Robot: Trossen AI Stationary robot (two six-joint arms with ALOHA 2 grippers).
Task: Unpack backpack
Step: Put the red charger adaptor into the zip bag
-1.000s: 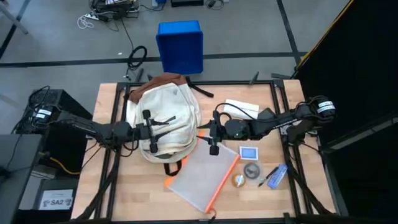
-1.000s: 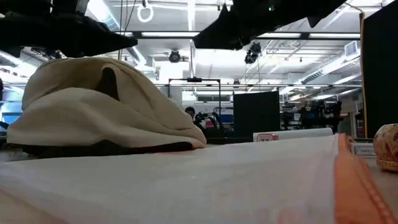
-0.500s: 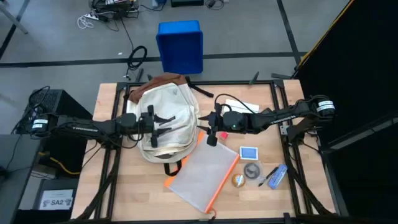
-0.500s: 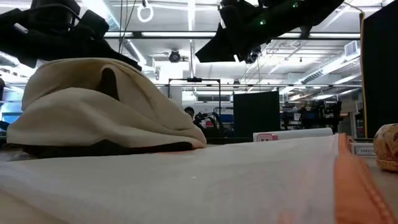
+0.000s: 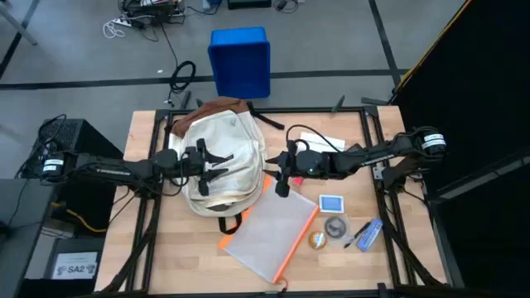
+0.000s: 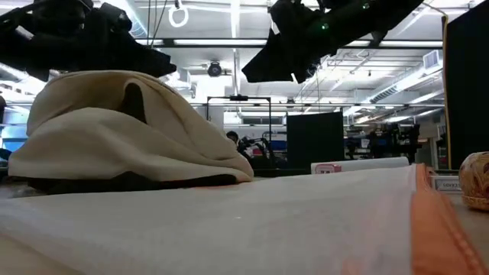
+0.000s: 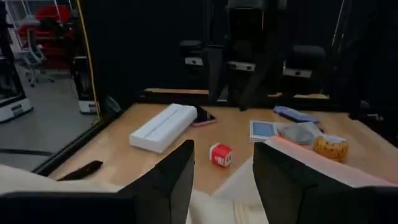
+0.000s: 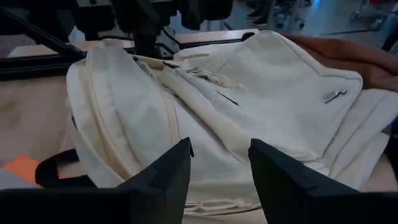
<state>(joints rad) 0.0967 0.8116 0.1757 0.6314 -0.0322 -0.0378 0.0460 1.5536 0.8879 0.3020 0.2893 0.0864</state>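
Observation:
The cream-white backpack [image 5: 217, 153] lies flat on the table with its brown base [image 5: 219, 108] toward the far edge and a dark strap loop [image 5: 232, 223] at its near side. My left gripper [image 5: 207, 170] hovers open just over the backpack's top fabric [image 7: 217, 208], fingers pointing toward the table's right. My right gripper [image 5: 283, 174] stands open beside the backpack's right side, fingers pointing at the bag [image 8: 205, 106]. Nothing lies between either pair of fingers.
A clear orange-edged zip pouch [image 5: 269, 236] lies near the front, right of the bag. A white box [image 5: 323, 142], a small red cube [image 7: 219, 154], a blue-framed card [image 5: 331, 203], round bits [image 5: 335, 226], a ball [image 5: 317, 240], a black pen and a blue packet lie at the right.
Both arms have come down closer to the backpack. My left gripper has gone a little toward the far edge over the bag as its arm stretched out. My right gripper has shifted slightly toward the far edge. The backpack has stayed still.

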